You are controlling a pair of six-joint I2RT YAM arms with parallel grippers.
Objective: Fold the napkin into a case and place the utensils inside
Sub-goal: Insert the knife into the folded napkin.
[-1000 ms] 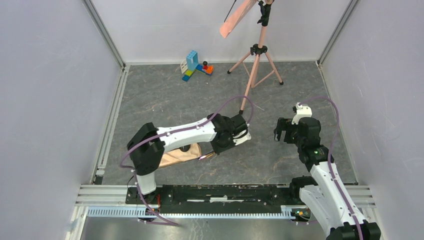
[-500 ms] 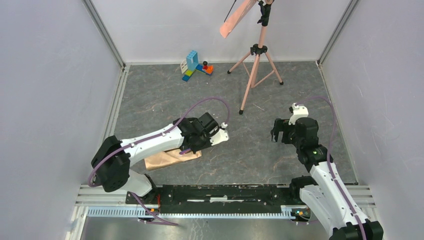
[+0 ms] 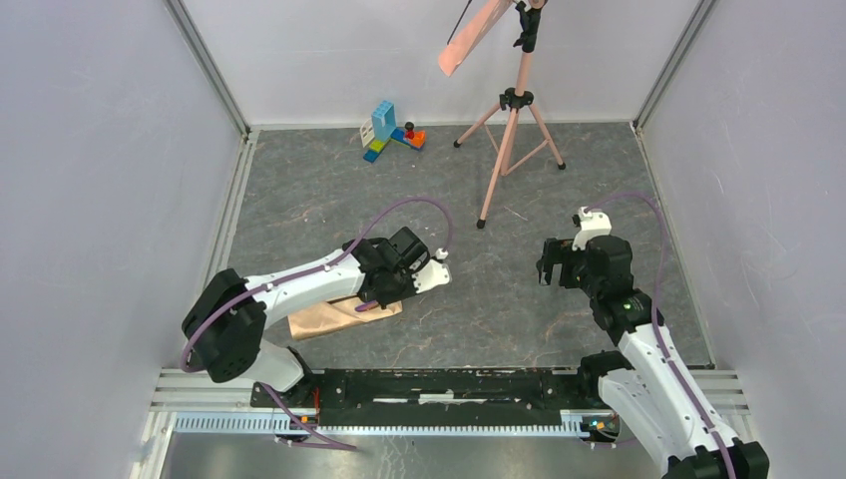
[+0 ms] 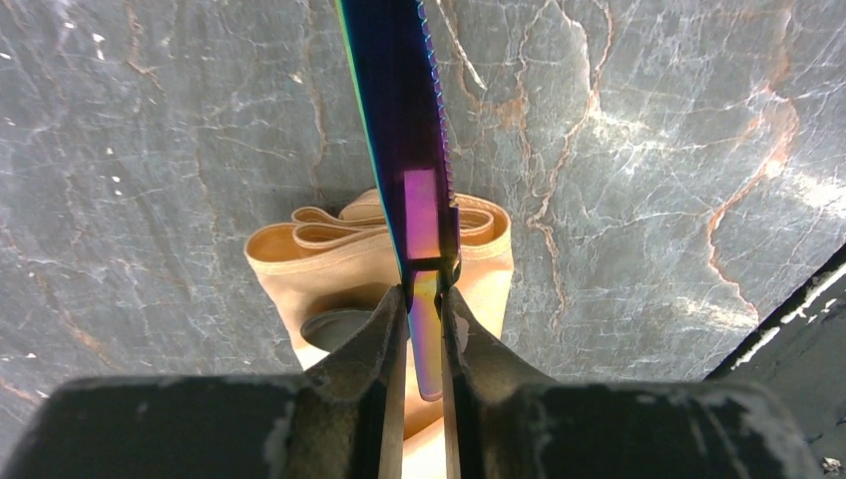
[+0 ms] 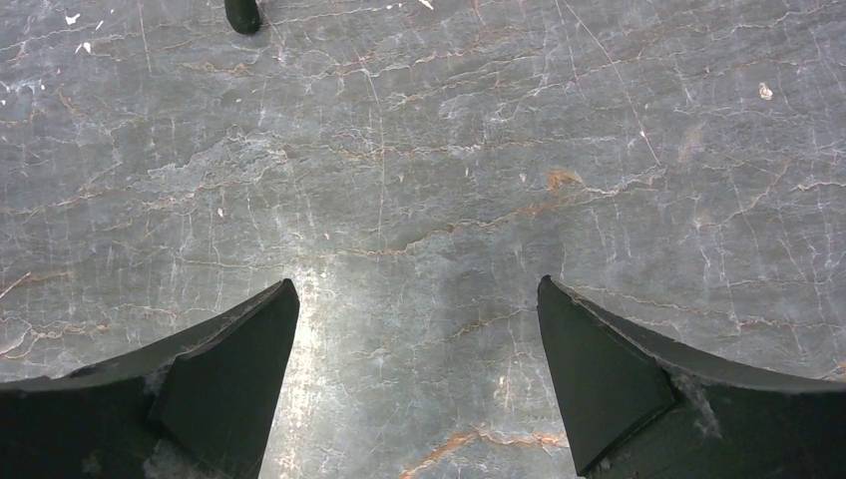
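Down by the tabletop's near edge, left of centre, lies the narrow peach-tan cloth pouch, the case, and the left arm leans right over its right end. From overhead the wrist covers the left gripper completely. The wrist camera fills that in: the two dark fingers are pinched nearly together on the iridescent purple-gold serrated knife. Its butt end pokes out below the fingers over the cloth, and the blade runs across the pouch's layered open end and off the top of the picture, so the tip is cut off. There's a dull rounded shape in the pouch's mouth beside the left finger, too dim to name.

Over to the right, well apart, the right gripper hangs with its fingers spread wide and nothing between them, only the grey marbled tabletop below. A black foot sits at the top of its camera's view, most of it cut off.

Farther back stands the pink tripod carrying a stiff salmon-pink strip. By the far edge sits a small cluster of coloured toy blocks.
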